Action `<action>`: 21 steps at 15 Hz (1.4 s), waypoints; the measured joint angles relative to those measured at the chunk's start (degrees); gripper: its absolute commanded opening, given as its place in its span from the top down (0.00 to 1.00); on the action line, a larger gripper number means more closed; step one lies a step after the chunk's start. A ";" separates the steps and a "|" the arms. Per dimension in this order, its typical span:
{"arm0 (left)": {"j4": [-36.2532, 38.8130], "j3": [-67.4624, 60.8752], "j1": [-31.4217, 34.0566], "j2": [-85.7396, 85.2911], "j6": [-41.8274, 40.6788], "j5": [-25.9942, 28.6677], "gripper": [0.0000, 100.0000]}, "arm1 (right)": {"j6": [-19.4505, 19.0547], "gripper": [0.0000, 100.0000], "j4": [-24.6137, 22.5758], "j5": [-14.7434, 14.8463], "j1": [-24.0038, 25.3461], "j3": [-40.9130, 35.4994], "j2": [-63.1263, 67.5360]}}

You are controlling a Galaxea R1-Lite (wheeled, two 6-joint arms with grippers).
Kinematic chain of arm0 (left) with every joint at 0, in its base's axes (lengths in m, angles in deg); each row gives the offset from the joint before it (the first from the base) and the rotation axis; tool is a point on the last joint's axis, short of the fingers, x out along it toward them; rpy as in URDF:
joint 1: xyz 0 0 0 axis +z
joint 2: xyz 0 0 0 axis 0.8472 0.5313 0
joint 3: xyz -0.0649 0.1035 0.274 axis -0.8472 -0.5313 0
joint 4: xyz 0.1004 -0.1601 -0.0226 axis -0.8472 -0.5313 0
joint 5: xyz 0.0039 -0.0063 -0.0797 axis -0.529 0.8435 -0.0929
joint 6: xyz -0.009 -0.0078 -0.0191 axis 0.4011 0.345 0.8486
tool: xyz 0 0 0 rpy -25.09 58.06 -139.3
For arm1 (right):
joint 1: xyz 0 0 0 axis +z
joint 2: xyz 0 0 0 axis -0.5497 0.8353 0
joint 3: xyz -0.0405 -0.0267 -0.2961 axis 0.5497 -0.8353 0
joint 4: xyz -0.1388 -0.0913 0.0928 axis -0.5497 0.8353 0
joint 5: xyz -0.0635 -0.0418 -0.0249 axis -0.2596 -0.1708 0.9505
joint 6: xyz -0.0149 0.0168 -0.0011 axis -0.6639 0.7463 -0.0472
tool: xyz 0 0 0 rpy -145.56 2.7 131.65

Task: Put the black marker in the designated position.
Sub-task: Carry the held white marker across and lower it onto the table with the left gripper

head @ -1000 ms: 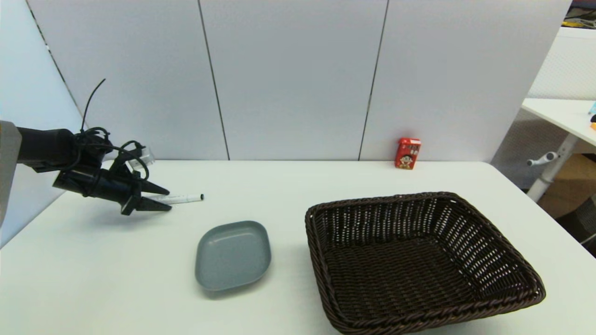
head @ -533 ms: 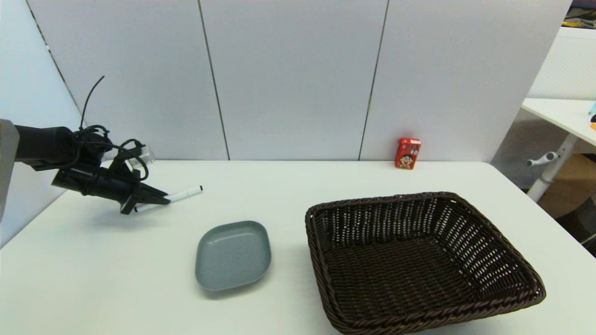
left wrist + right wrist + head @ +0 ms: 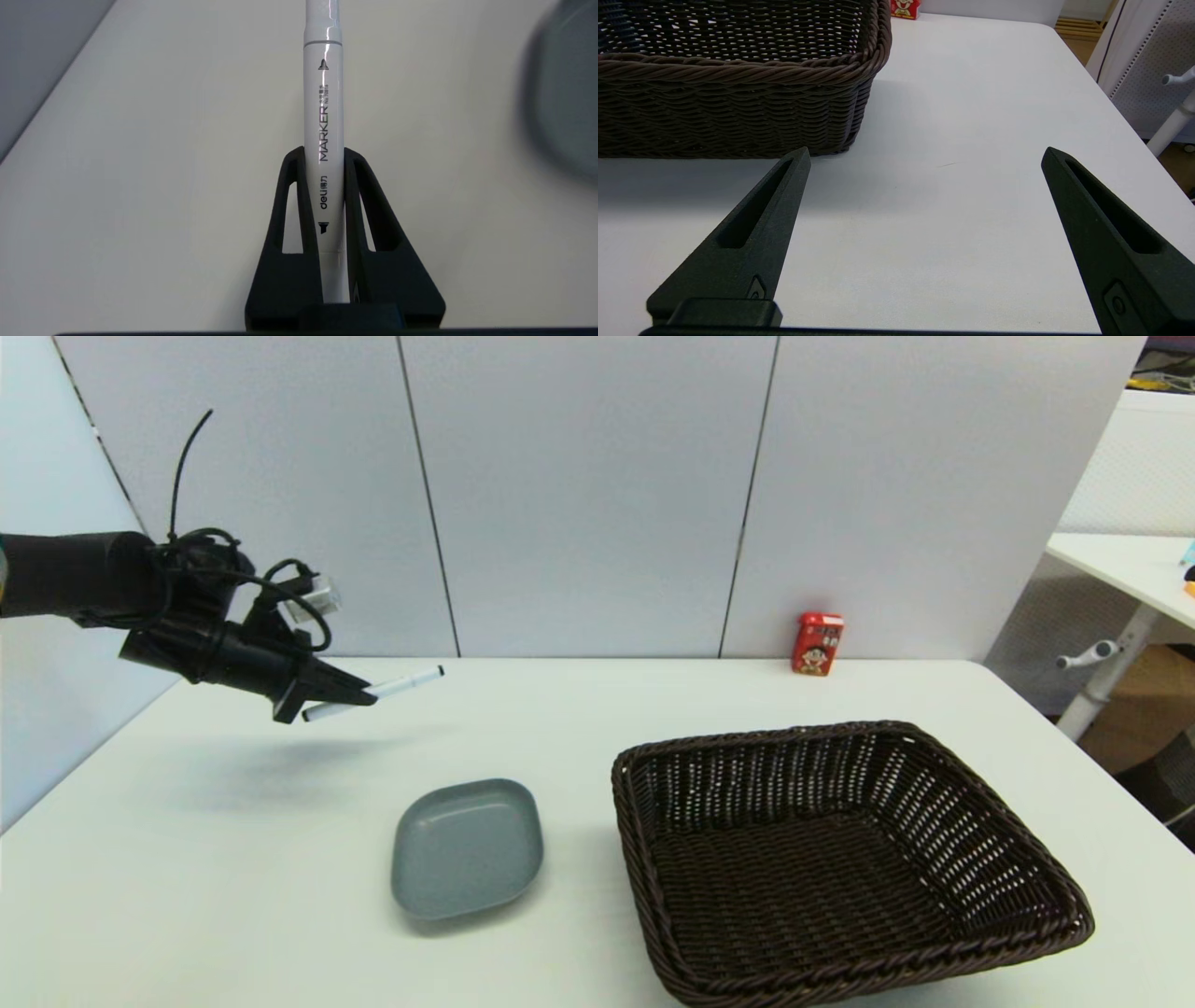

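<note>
From the head view, the left gripper point(image 3: 359, 693) is clamping the marker point(image 3: 373, 693), a slim white pen with a black tip, and holding it in the air beyond the dish point(image 3: 467, 847); its rear end is sticking out behind the fingers. The basket point(image 3: 845, 863) is sitting right of the dish, with a red carton point(image 3: 818, 643) behind.

In the left wrist view, the fingers point(image 3: 292, 205) are pinching the barrel, whose far end is running out of frame.

In the right wrist view, the right gripper point(image 3: 924, 156) is gaping wide and empty beside the basket.
</note>
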 measured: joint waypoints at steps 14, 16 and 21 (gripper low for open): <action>8.83 -0.44 -38.06 -9.36 68.36 -31.90 1.00 | -0.02 0.00 0.00 0.00 0.00 0.00 0.00; 8.90 -0.69 -40.20 -9.18 76.06 -38.84 1.00 | 0.00 0.00 0.00 0.02 0.00 0.00 0.00; 9.01 -0.85 -40.95 -8.37 86.07 -48.46 1.00 | 0.00 0.00 0.00 -0.01 0.00 0.00 0.00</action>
